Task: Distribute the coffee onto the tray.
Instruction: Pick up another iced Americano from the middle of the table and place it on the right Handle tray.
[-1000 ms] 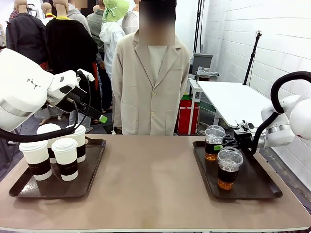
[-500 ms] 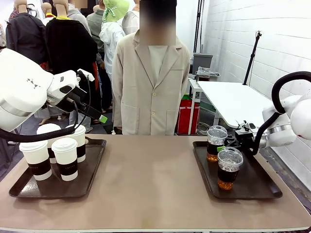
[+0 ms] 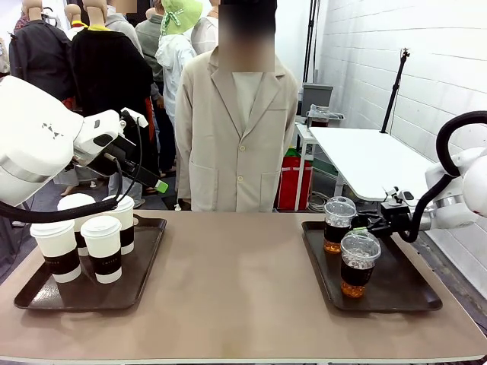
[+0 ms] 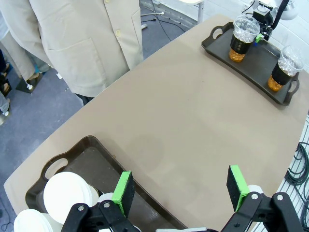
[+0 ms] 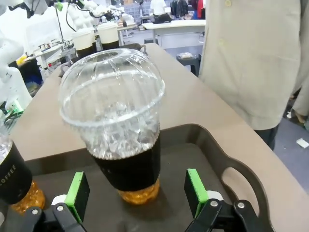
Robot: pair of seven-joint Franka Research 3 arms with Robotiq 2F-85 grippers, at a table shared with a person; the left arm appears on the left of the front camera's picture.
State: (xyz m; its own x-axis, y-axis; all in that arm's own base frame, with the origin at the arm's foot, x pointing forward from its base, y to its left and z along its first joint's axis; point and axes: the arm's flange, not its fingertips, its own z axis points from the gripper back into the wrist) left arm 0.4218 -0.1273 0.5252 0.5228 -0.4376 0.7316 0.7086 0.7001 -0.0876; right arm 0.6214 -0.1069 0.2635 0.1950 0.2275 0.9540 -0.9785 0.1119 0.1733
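In the right wrist view's centre, the upright dome-lidded cup (image 5: 116, 125) stands just beyond the right gripper (image 5: 137, 193), its jaws spread wide and empty; the left gripper (image 4: 181, 188) is likewise agape.

Four white paper cups (image 3: 101, 247) with lids and dark sleeves stand on the left tray (image 3: 148, 262). Two clear dome-lidded cups (image 3: 359, 262) of amber drink stand on the right tray (image 3: 403, 285). That makes two dark trays on one table (image 3: 236, 304).
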